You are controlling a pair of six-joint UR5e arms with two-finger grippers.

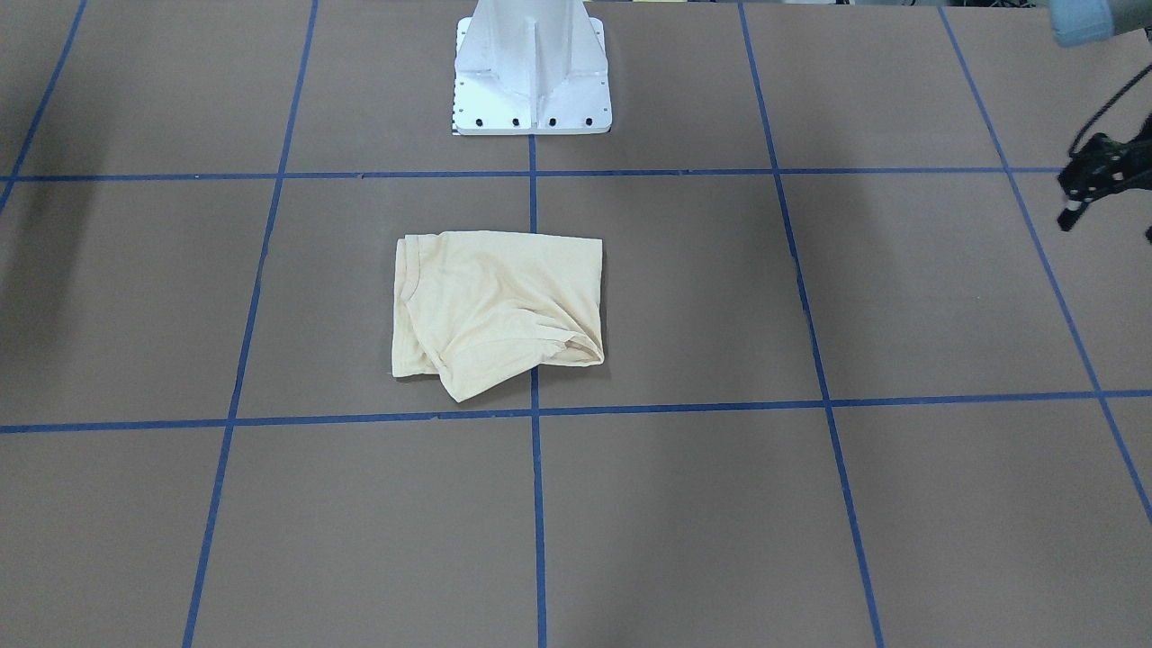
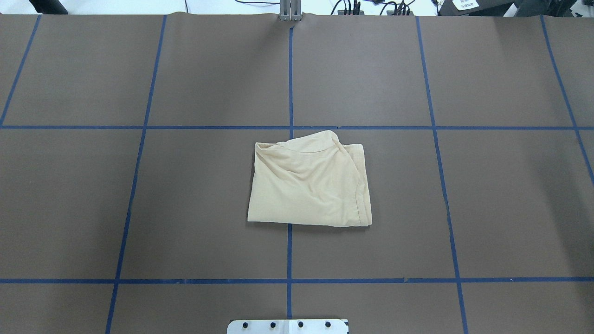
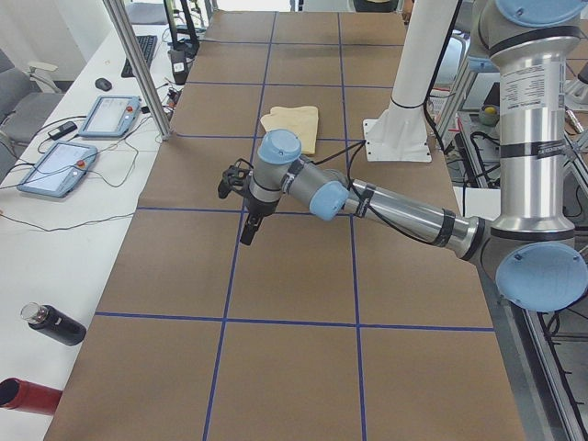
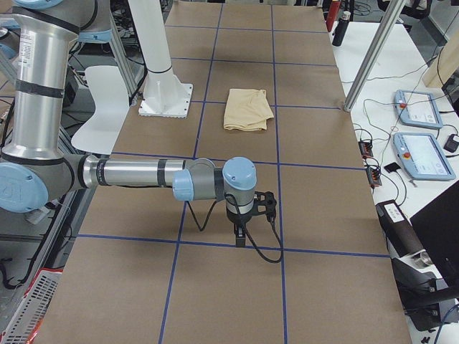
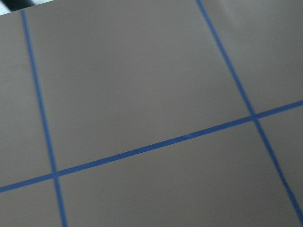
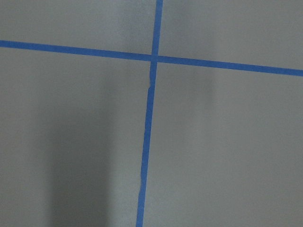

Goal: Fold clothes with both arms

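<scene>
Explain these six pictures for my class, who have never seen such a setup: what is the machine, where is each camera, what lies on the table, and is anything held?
The machine is two jointed robot arms. Two pictures look down on the brown table, one from behind the robot, one facing it. Two look along it from its ends: one shows the left arm up close, the other the right arm. The last two come from cameras on the wrists and show only table and blue tape lines. A folded cream shirt lies in the middle. The left end effector and the right end effector hang over bare table away from it, holding nothing.
</scene>
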